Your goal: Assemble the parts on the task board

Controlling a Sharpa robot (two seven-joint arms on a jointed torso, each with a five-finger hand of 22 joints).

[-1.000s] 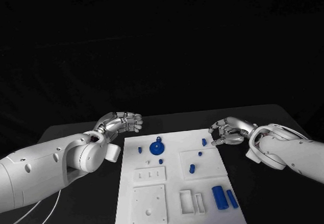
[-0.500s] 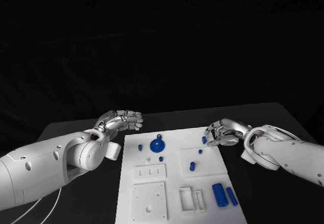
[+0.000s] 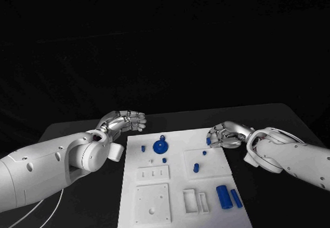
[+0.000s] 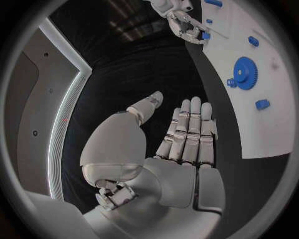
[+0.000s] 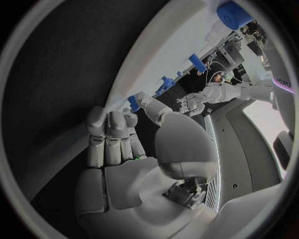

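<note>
Right hand (image 3: 226, 135) is placed at the task board (image 3: 183, 196) far right edge, fingers curled beside a small blue peg (image 3: 209, 141); grip cannot be told. Left hand (image 3: 124, 121) is kept off-board, fingers straight, together, empty. Peg may be knocked over if approached off-centre.

task board (image 3: 182, 196) mid-table | gear (image 3: 160, 146) far end | two cylinders (image 3: 229, 197) near right
</note>
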